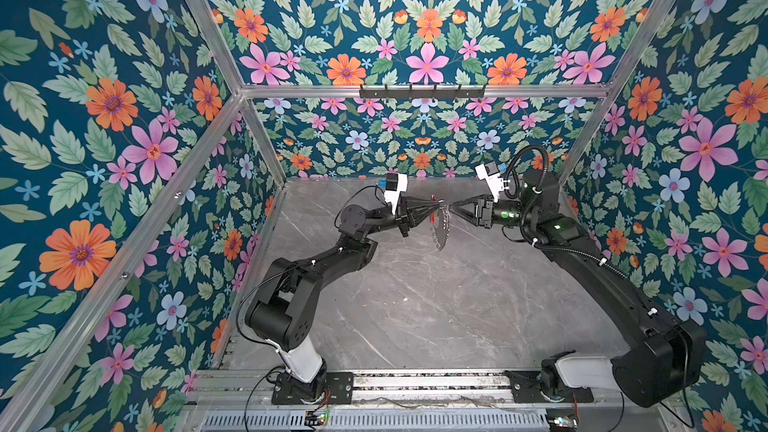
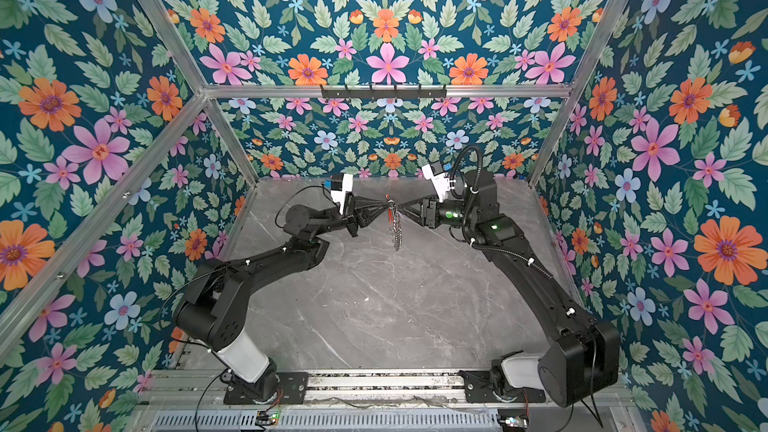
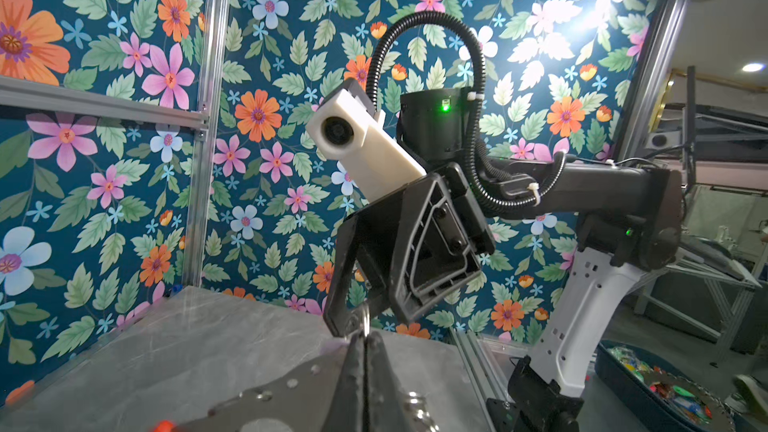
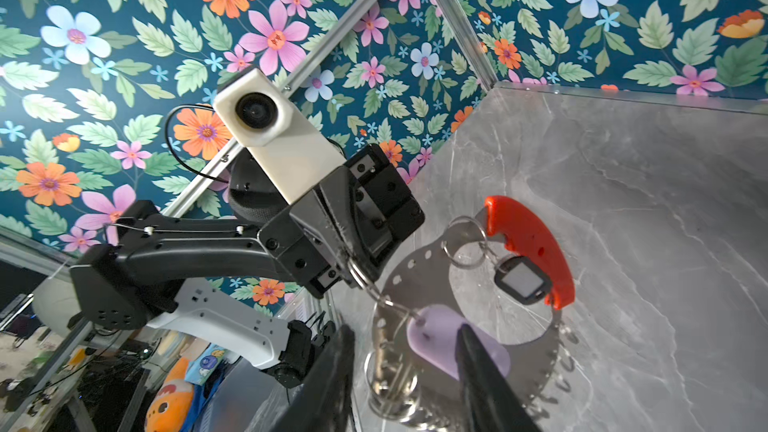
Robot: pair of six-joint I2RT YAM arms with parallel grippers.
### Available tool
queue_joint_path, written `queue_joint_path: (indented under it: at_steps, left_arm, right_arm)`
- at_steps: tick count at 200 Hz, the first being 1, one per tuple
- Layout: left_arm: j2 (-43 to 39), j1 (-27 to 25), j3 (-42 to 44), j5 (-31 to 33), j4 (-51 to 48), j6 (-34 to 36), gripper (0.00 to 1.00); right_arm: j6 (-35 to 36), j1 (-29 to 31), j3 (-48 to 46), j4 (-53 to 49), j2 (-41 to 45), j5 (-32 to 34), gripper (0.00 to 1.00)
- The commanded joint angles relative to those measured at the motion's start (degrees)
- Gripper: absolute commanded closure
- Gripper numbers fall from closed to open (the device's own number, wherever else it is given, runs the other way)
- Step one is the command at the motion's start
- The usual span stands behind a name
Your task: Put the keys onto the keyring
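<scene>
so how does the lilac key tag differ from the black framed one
The lilac tag is a plain solid oblong; the black-framed tag is squarish with a pale label. The lilac tag sits between the open right gripper's fingers; the black-framed tag hangs clear of them, beside the keyring's red section. Both hang from silver split rings.

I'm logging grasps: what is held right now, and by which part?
The left gripper, shut, holds the keyring by its silver rim, at a small split ring. The right gripper stands open beside the lilac tag, gripping nothing.
</scene>
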State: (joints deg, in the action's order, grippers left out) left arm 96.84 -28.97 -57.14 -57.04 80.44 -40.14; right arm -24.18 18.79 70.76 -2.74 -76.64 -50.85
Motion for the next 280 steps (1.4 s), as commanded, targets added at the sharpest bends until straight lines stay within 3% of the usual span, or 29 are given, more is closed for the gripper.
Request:
queue_joint_path:
  at_steps: [1, 66, 128, 158, 210, 262, 280]
  left_arm:
    - [0.49, 0.06, -0.51, 1.03, 9.13, -5.23, 1.00]
    - [1.50, 0.06, -1.65, 1.49, 12.40, -8.36, 1.00]
    - [2.59, 0.14, -2.61, 1.86, 13.24, -9.30, 1.00]
    - [2.92, 0.15, -3.25, 2.00, 13.77, -9.87, 1.00]
    - [3.20, 0.23, -3.75, 2.27, 14.74, -10.69, 1.00]
    - [3.23, 0.19, -3.85, 2.37, 15.22, -10.72, 1.00]
    - [3.09, 0.32, -3.79, 2.36, 15.27, -10.72, 1.00]
  right_arm:
    - [-3.05, 0.01, 0.45, 6.11, -0.64, -2.23, 0.58]
    - [-5.58, 0.02, 1.35, 10.67, -3.16, -4.75, 0.58]
    - [-9.38, 0.01, 0.91, 16.11, -3.34, -7.27, 0.72]
    - [-9.92, 0.25, 0.79, 16.72, -3.73, -7.71, 0.74]
    - [-10.42, 0.99, 0.19, 17.66, -4.22, -7.71, 0.94]
    - [-11.24, 1.19, -1.36, 19.26, -4.22, -7.66, 0.96]
    - [-11.29, 1.25, -1.84, 19.19, -3.98, -7.50, 0.90]
